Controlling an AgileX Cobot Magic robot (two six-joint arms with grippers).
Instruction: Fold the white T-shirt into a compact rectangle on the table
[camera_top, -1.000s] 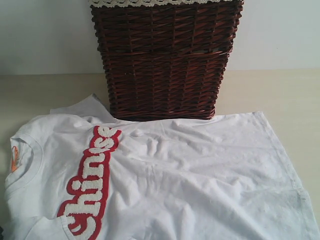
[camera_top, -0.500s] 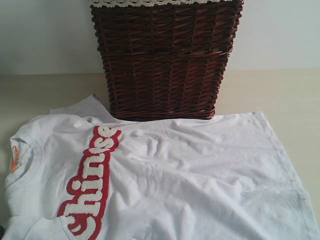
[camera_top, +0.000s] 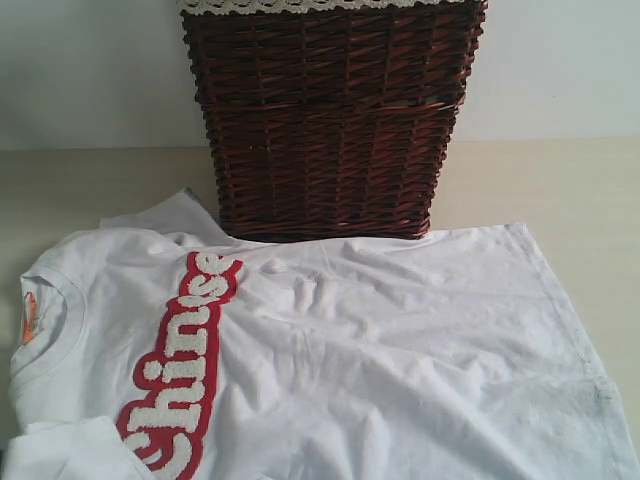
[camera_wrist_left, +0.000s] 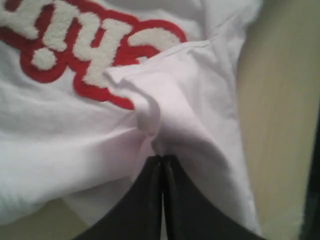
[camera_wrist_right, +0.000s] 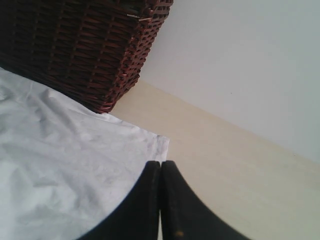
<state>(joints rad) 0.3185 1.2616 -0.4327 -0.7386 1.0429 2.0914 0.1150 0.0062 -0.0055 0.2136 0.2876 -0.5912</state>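
Observation:
The white T-shirt (camera_top: 380, 340) lies spread on the table (camera_top: 570, 180), its red-outlined lettering (camera_top: 185, 350) running down the left side. The collar with the orange tag (camera_top: 28, 318) is at the far left. My left gripper (camera_wrist_left: 162, 159) is shut on a bunched fold of the shirt's sleeve (camera_wrist_left: 185, 100), beside the lettering (camera_wrist_left: 95, 45). That sleeve (camera_top: 70, 450) shows raised at the lower left of the exterior view. My right gripper (camera_wrist_right: 161, 164) is shut with nothing seen between its fingers, held still well above the table. Neither gripper shows in the exterior view.
A dark wicker basket (camera_top: 330, 120) with a lace-trimmed liner (camera_top: 300, 5) stands at the back, its base touching the shirt's far edge. A pale wall (camera_top: 560, 60) rises behind the table. Bare tabletop shows to the right of the shirt (camera_wrist_right: 240, 165).
The left gripper has shut on the sleeve. The sleeve has come up and inward at the lower left, now covering the bottom end of the lettering.

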